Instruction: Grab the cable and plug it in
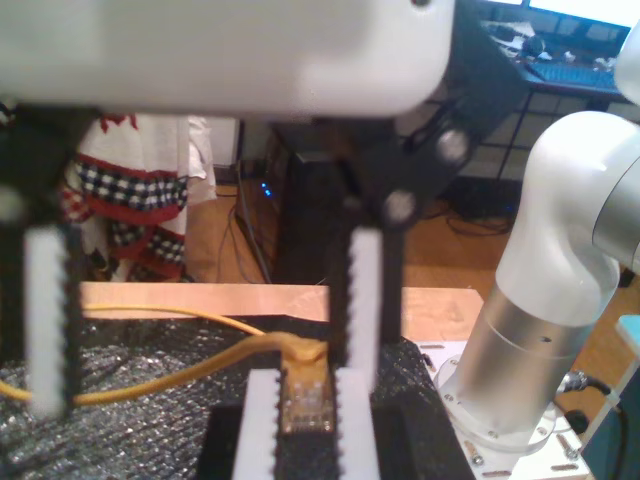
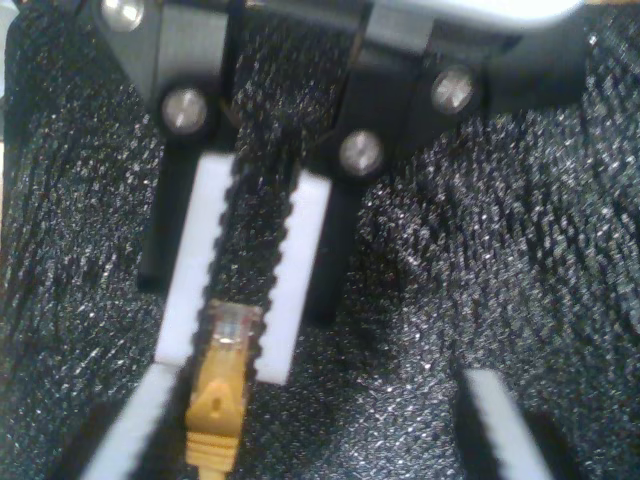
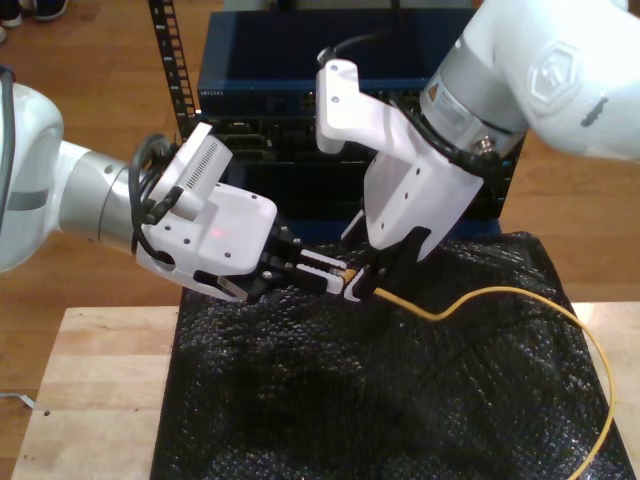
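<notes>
The yellow-orange cable (image 3: 500,295) runs over the black mat to the exterior view's right and loops down to the lower right corner. Its clear plug (image 2: 232,330) sits between the white pads of my second gripper (image 2: 232,355), which is shut on the plug's tip. That arm reaches in from the exterior view's left (image 3: 338,278). My first gripper (image 1: 205,390) comes down from the exterior view's upper right (image 3: 385,275). It is open, with its fingers wide apart on either side of the cable's yellow boot (image 1: 305,352). The plug (image 1: 305,405) lies close to one of its fingers.
A black textured mat (image 3: 350,400) covers a wooden table (image 3: 90,390). A dark blue rack unit (image 3: 300,70) with ports stands behind the arms. An arm's silver base (image 1: 515,350) is bolted beside the mat.
</notes>
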Available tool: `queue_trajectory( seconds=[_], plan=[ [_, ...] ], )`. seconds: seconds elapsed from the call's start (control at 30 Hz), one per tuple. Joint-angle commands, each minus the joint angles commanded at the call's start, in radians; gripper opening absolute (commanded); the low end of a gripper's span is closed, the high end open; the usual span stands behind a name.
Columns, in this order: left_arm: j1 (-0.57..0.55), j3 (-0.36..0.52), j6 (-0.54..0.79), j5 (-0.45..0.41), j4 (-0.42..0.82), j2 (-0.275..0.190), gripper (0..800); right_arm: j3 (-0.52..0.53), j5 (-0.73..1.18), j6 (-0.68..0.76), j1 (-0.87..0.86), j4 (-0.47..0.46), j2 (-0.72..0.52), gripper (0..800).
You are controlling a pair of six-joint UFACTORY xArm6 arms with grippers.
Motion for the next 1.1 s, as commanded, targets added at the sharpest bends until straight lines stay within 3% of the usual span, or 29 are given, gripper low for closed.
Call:
queue_trajectory(
  seconds=[0.27,0.43,0.63,0.83,0.97,1.1],
  plan=[
    [0.068,-0.015,-0.077,0.074,-0.002,0.081,1,-0.052,-0.002,-0.051,-0.005,0.002,-0.008,800],
    [0.118,-0.04,-0.129,0.094,-0.043,0.123,1,-0.04,-0.002,-0.058,-0.005,-0.003,-0.109,800],
    [0.161,-0.069,-0.181,0.181,-0.114,0.183,1,0.002,-0.021,-0.133,-0.003,0.002,-0.183,800],
    [0.164,-0.071,-0.196,0.229,-0.137,0.209,1,0.098,-0.135,-0.207,0.011,0.002,-0.269,794],
    [0.173,-0.077,-0.218,0.298,-0.172,0.249,2,0.163,-0.238,-0.275,0.071,0.003,-0.318,792],
    [0.183,-0.077,-0.249,0.328,-0.175,0.253,3,0.204,-0.322,-0.313,0.155,0.002,-0.339,779]
  ],
)
